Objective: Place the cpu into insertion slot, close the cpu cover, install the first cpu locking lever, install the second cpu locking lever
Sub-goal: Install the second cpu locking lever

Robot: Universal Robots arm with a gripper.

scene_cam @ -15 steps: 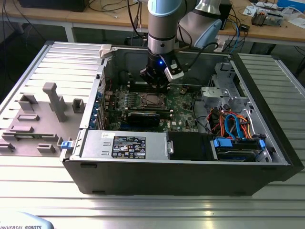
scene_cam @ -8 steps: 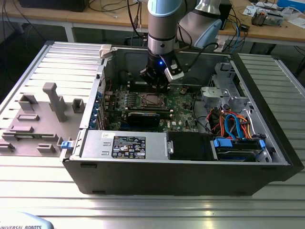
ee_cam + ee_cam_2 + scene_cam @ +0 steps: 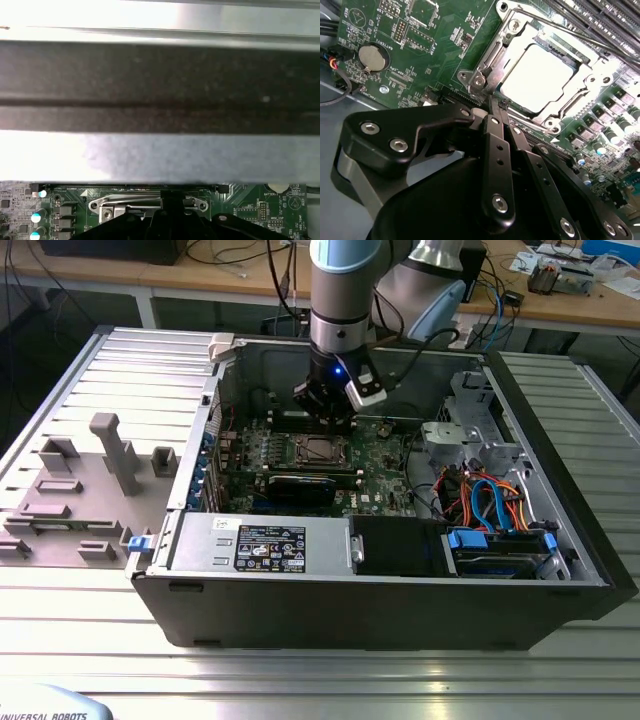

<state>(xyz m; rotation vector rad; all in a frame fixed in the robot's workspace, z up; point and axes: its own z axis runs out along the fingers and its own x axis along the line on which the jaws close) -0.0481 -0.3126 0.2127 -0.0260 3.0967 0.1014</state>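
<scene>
The black gripper (image 3: 492, 107), fingers pinched together on nothing we could see, sat at the silver square frame cpu cover's (image 3: 490, 55) corner, dull silver cpu (image 3: 537, 77) just beyond.

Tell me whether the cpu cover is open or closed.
Closed: the cpu cover lies flat, framing the cpu in its slot.

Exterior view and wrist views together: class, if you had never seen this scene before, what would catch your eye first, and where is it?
First, the open computer case on the ribbed metal table, with the arm's gripper reaching down into it above the green circuit board. In the second wrist view, the bright silver cpu stands out, seated in the insertion slot with the cpu cover closed around it. The gripper's fingers are pressed together with their tips at the cover's edge.
</scene>
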